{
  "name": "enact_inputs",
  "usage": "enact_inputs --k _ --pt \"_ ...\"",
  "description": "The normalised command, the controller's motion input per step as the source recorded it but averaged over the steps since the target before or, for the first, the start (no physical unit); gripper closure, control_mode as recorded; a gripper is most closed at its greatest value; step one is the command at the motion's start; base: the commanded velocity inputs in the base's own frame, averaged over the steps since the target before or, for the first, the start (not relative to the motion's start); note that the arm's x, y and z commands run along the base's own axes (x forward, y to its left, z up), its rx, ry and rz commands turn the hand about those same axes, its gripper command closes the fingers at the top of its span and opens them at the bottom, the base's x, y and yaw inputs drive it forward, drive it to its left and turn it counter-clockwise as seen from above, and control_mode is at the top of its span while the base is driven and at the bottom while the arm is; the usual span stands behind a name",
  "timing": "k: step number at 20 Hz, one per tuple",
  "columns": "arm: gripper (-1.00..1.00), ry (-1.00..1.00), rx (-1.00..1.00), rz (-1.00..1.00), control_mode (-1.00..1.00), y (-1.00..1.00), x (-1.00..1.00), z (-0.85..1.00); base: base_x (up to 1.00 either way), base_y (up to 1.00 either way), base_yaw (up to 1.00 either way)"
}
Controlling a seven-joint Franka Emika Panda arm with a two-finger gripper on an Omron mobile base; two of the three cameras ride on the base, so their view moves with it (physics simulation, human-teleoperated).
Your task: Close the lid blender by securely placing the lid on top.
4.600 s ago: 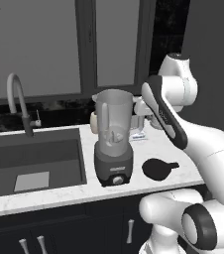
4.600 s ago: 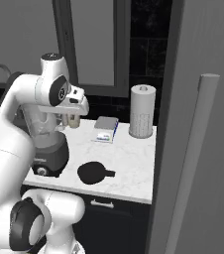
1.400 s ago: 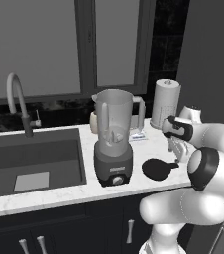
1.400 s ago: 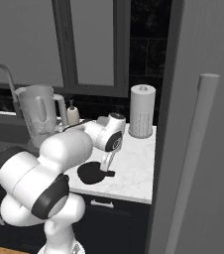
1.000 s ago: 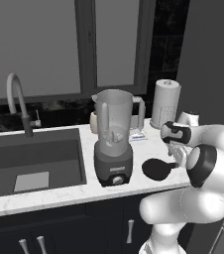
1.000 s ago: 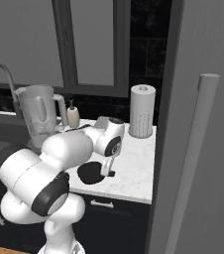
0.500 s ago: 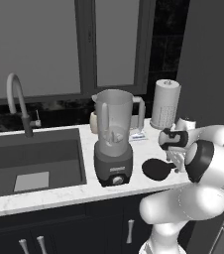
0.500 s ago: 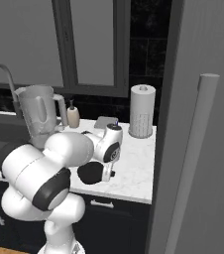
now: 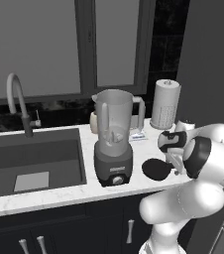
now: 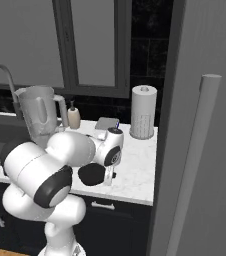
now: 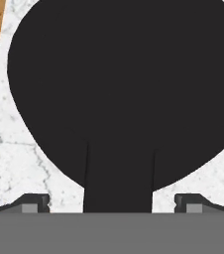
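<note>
White marbled table [image 9: 59, 191] below dark windows. I see the lid [image 11: 119, 89], a flat black disc, lying right of the blender [image 9: 114, 139]; my hand [image 11: 111, 202] spread astride its tab.

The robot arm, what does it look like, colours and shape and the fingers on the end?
The arm is made of glossy white, rounded, bulbous segments with dark grey to black bands at the joints. No cables show, but there is a round logo on the dark cap near the hand. Its gripper ends in two small dark grey fingertips with squared, stepped ends.
</note>
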Motion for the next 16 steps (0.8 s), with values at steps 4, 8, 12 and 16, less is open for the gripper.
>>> enact_inputs --k 4,8,12,16 --pt "-1.0 0.0 0.0 0.0 -1.0 0.0 0.0 -0.09 0.0 0.0 0.0" --pt "1.0 0.0 0.0 0.0 -1.0 0.03 0.0 -0.06 0.0 0.0 0.0" --pt "1.0 0.0 0.0 0.0 -1.0 0.04 0.0 0.0 0.0 0.0 0.0" --pt "1.0 0.0 0.0 0.0 -1.0 0.0 0.0 0.0 0.0 0.0 0.0"
